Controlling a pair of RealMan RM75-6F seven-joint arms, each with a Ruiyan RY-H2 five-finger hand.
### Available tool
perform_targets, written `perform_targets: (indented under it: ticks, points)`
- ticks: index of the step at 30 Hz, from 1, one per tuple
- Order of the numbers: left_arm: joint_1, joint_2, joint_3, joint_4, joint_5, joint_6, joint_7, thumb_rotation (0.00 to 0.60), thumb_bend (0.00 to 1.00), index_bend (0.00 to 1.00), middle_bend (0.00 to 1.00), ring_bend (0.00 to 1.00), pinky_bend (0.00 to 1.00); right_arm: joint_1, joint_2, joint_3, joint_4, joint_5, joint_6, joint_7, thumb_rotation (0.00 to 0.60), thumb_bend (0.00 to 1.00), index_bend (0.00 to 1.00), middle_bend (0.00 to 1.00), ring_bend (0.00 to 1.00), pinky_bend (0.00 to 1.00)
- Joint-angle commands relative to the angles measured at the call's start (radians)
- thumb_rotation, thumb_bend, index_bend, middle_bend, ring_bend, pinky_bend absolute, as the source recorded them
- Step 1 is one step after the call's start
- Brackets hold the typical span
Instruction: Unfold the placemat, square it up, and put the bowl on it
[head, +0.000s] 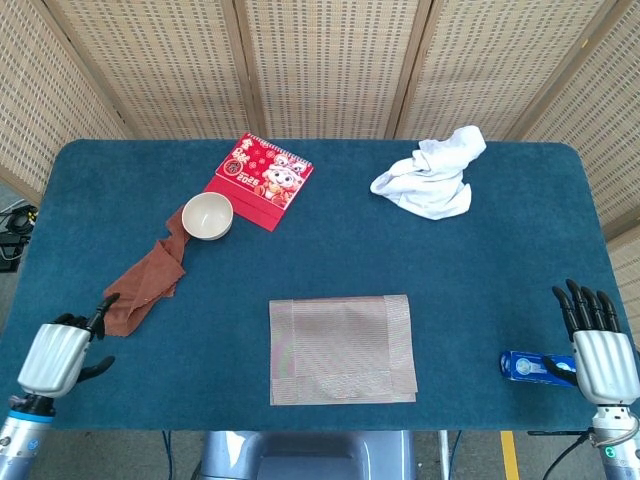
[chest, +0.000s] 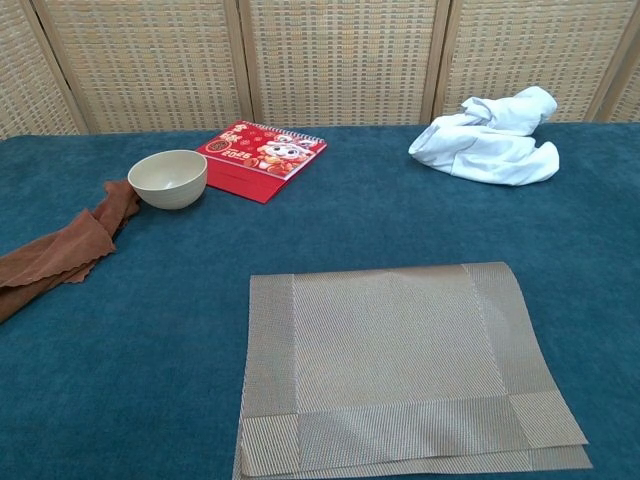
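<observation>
1. The left hand (head: 60, 355) hovers at the near-left table edge, well left of the placemat (head: 343, 349); it holds nothing, its index finger and thumb reaching out, the other fingers curled in toward the palm as far as the head view shows.
2. The right hand (head: 602, 352) sits at the near-right edge, well right of the placemat, fingers straight and spread — empty. A small blue item (head: 527, 366) lies just beside it.
3. The placemat lies near the front middle of the blue table (head: 480, 270), folded double: the chest view shows a second layer peeking out under its near edge. So unfolding has not begun, and squaring up is left too.
4. The bowl (head: 208, 215) stands well beyond and to the left of the placemat, touching a brown cloth (head: 142, 286) and just beside a red calendar (head: 260, 179) — not yet moved.
5. A white cloth (head: 430, 175) lies far beyond the placemat to the right, clear of the work.
</observation>
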Motion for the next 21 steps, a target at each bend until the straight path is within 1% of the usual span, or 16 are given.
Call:
perform_targets:
  ticks: [1, 5, 9, 12, 14, 19, 21]
  points:
    - [-0.027, -0.048, 0.032, 0.002, 0.043, -0.046, 0.051, 0.600, 0.12, 0.30, 0.85, 0.83, 0.70, 0.000, 0.000, 0.002, 0.001, 0.000, 0.001, 0.004, 0.600, 0.14, 0.04, 0.00, 0.00, 0.00]
    - [-0.052, -0.074, 0.044, -0.019, 0.053, -0.104, 0.098, 0.600, 0.15, 0.35, 0.87, 0.84, 0.72, -0.001, 0.003, 0.004, 0.000, 0.002, 0.003, 0.013, 0.600, 0.14, 0.04, 0.00, 0.00, 0.00]
    - [-0.070, -0.102, 0.043, -0.036, 0.047, -0.141, 0.141, 0.600, 0.16, 0.36, 0.87, 0.84, 0.72, -0.002, 0.007, 0.007, -0.001, 0.005, 0.004, 0.026, 0.600, 0.14, 0.04, 0.00, 0.00, 0.00]
    - [-0.096, -0.134, 0.041, -0.051, 0.032, -0.199, 0.181, 0.600, 0.22, 0.37, 0.87, 0.84, 0.72, -0.002, 0.010, 0.009, 0.000, 0.010, 0.002, 0.037, 0.600, 0.14, 0.04, 0.00, 0.00, 0.00]
    - [-0.104, -0.147, 0.040, -0.058, 0.025, -0.218, 0.199, 0.600, 0.27, 0.37, 0.87, 0.84, 0.72, -0.002, 0.011, 0.010, 0.001, 0.011, 0.002, 0.041, 0.600, 0.14, 0.04, 0.00, 0.00, 0.00]
    - [-0.129, -0.186, 0.041, -0.078, 0.007, -0.271, 0.242, 0.600, 0.33, 0.38, 0.87, 0.85, 0.72, -0.003, 0.015, 0.014, 0.001, 0.015, 0.005, 0.054, 0.600, 0.14, 0.04, 0.00, 0.00, 0.00]
    - [-0.147, -0.220, 0.040, -0.079, -0.003, -0.308, 0.273, 0.600, 0.34, 0.39, 0.87, 0.85, 0.72, -0.004, 0.017, 0.018, 0.003, 0.022, 0.006, 0.065, 0.600, 0.14, 0.04, 0.00, 0.00, 0.00]
